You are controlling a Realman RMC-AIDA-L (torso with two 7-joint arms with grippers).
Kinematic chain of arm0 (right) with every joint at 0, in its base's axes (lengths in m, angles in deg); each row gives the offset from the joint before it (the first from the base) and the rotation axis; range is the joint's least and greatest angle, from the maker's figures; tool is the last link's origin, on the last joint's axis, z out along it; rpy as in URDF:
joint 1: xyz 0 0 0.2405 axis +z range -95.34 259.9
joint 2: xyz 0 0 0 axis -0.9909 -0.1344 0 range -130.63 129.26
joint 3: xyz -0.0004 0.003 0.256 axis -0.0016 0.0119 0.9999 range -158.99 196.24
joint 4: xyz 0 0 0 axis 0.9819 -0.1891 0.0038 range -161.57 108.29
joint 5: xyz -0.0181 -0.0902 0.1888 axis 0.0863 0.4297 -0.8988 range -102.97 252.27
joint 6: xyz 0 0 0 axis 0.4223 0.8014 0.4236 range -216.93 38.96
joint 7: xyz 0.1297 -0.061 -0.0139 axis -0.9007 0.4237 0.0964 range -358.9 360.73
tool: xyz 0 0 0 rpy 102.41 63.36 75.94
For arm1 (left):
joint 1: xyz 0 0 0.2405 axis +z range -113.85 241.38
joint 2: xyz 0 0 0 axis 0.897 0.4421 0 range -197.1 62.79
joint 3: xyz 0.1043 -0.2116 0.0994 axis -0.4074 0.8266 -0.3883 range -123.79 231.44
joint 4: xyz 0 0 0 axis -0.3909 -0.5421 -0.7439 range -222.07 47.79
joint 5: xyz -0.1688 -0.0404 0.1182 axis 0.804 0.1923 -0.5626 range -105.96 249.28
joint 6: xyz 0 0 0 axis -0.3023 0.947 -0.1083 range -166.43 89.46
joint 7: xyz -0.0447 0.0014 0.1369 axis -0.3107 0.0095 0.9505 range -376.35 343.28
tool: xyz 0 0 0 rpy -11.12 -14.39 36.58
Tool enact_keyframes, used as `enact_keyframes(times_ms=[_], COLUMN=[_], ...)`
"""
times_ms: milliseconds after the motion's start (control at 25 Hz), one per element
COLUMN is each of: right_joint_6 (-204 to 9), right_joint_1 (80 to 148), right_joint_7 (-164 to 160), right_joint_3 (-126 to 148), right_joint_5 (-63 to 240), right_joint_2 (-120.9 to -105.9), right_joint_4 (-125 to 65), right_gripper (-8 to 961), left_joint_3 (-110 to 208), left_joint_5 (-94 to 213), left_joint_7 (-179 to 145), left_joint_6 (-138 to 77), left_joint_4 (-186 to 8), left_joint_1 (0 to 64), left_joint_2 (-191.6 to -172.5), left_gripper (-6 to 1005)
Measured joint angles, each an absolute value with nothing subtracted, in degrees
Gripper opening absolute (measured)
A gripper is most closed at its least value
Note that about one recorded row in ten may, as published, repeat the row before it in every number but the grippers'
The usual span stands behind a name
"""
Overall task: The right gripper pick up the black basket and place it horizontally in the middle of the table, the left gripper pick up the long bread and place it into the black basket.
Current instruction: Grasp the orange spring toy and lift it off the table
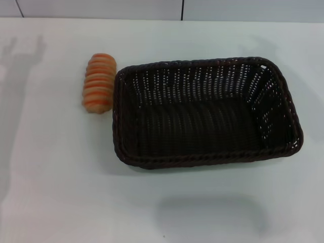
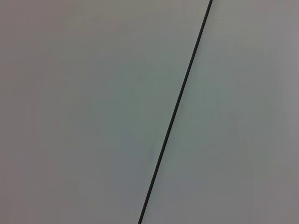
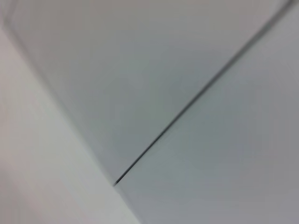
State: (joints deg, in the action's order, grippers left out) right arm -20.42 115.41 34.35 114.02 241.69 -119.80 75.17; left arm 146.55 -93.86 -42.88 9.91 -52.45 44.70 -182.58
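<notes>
The black basket [image 1: 207, 114] lies lengthwise across the middle of the white table [image 1: 55, 192] in the head view, empty, its dark woven floor and sloping sides showing. The long bread [image 1: 99, 83], tan with orange ridges, lies on the table just beyond the basket's left end, close to its rim. Neither gripper shows in any view. Both wrist views show pale wall panels with a thin dark seam, the right one also the white table's edge.
A grey wall with dark panel seams [image 1: 182, 9] runs behind the table's far edge. Faint arm shadows fall on the table at the far left [image 1: 23, 55] and near the front [image 1: 210, 212].
</notes>
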Motion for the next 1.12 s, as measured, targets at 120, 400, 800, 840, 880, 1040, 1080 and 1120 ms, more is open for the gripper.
enact_keyframes(times_ms=[120,400,800,840,880,1040,1080,1120], right_joint_6=[-29.78,-60.29,-100.0,-105.0,-111.15,-131.24,-136.61,-136.61], right_joint_1=[104.87,82.7,71.97,71.83,71.9,74.02,75.43,75.43], right_joint_7=[31.72,26.67,23.77,23.56,23.58,24.59,24.82,24.82], right_joint_3=[111.16,107.74,106.44,106.27,106.03,105.67,105.65,105.65], right_joint_5=[241.79,241.82,241.25,241.02,240.61,235.76,232.04,232.04], right_joint_2=[-119.82,-120.16,-120.57,-120.58,-120.58,-120.56,-120.38,-120.38], right_joint_4=[81.48,83.96,62.97,60.0,55.81,42.15,37.42,37.42], right_gripper=[466,466,463,460,458,458,458,459], left_joint_3=[146.54,144.54,138.62,138.1,137.31,135.1,134.52,133.86], left_joint_5=[-93.84,-93.84,-93.87,-93.87,-93.87,-93.89,-93.9,-93.9], left_joint_7=[-42.91,-45.59,-46.33,-46.62,-47.2,-47.85,-47.62,-47.12], left_joint_6=[9.89,9.85,9.89,9.88,9.8,7.63,6.63,4.75], left_joint_4=[-52.41,-51.75,-48.02,-47.35,-46.09,-40.92,-39.52,-37.72], left_joint_1=[44.88,45.22,46.02,46.31,46.83,48.51,48.82,49.06], left_joint_2=[-182.41,-181.31,-180.21,-180.05,-179.81,-179.02,-178.79,-178.46], left_gripper=[694,692,690,690,690,689,689,688])
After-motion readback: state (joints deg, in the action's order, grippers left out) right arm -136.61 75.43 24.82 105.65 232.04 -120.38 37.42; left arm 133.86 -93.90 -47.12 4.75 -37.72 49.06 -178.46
